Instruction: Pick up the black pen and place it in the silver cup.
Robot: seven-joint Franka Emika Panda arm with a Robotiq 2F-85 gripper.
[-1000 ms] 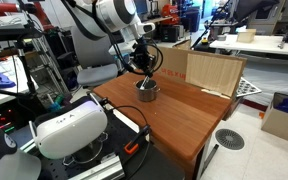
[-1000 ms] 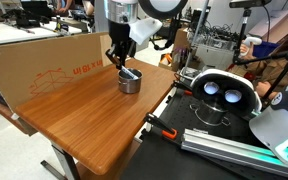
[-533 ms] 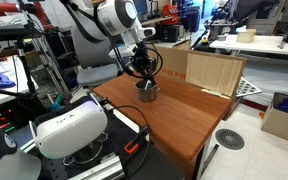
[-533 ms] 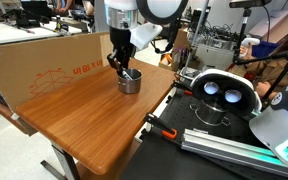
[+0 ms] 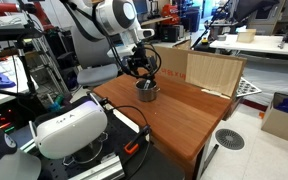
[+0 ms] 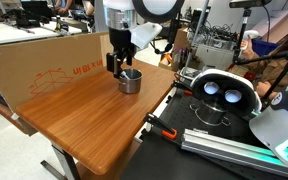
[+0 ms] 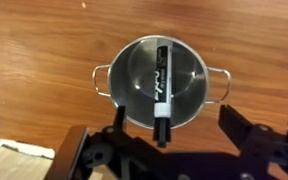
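**Container.** The short, wide, shiny silver metal cup (image 7: 160, 82) stands upright on the brown wooden bench (image 7: 44, 50). In the wrist view it sits at frame centre, with one thin wire handle at 9 o'clock and one at 3 o'clock. In both exterior views the silver cup (image 5: 147, 92) (image 6: 130, 82) stands near the far edge of the bench (image 5: 184, 112) (image 6: 84, 112).

**Contents.** The thin black pen with a white printed label (image 7: 162, 90) lies inside the cup. In the wrist view it runs from 12 o'clock to 6 o'clock across the cup's middle. Its upper end rests inside, against the wall at 12 o'clock. Its lower end leans on the rim at 6 o'clock and projects past it. In the exterior views the pen shows as a small stick inside the cup.

**Pincer.** The black pincer (image 7: 160, 148) is spread wide and grips nothing. Its fingers (image 7: 246, 132) stand well clear of the pen, one at 7 o'clock and one at 4 o'clock of the cup. In both exterior views the pincer (image 5: 140, 68) (image 6: 119, 62) hangs directly above the cup.
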